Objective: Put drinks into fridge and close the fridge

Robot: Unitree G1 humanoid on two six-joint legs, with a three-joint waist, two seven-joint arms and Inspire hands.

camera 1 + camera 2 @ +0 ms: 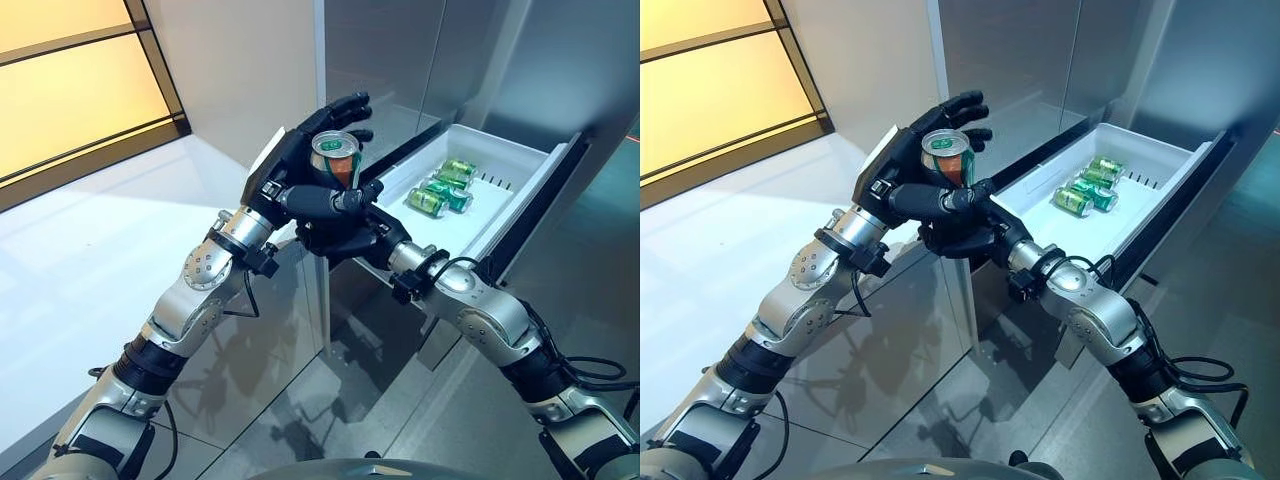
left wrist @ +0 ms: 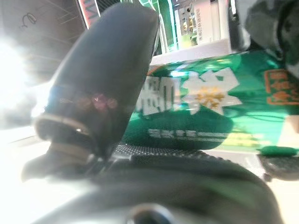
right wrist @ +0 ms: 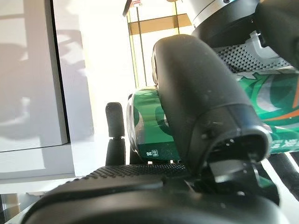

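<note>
A green can point(image 1: 335, 152) is held upright in the air between both hands, just left of the open white fridge drawer point(image 1: 520, 190). My left hand point(image 1: 285, 165) wraps it from the left, its fingers curled behind the can's top. My right hand point(image 1: 345, 240) cups it from below, its thumb pressed on the can's side. The can also shows against the left palm in the left wrist view point(image 2: 210, 107) and past the right thumb in the right wrist view point(image 3: 145, 126). Green cans point(image 1: 442, 188) lie in the drawer.
The steel fridge front point(image 1: 400, 50) rises behind the drawer, with a steel panel point(image 1: 290, 320) below my hands. A white counter top spreads to the left, under a yellow-lit window point(image 1: 70, 90). The near half of the drawer floor point(image 1: 440, 235) is bare.
</note>
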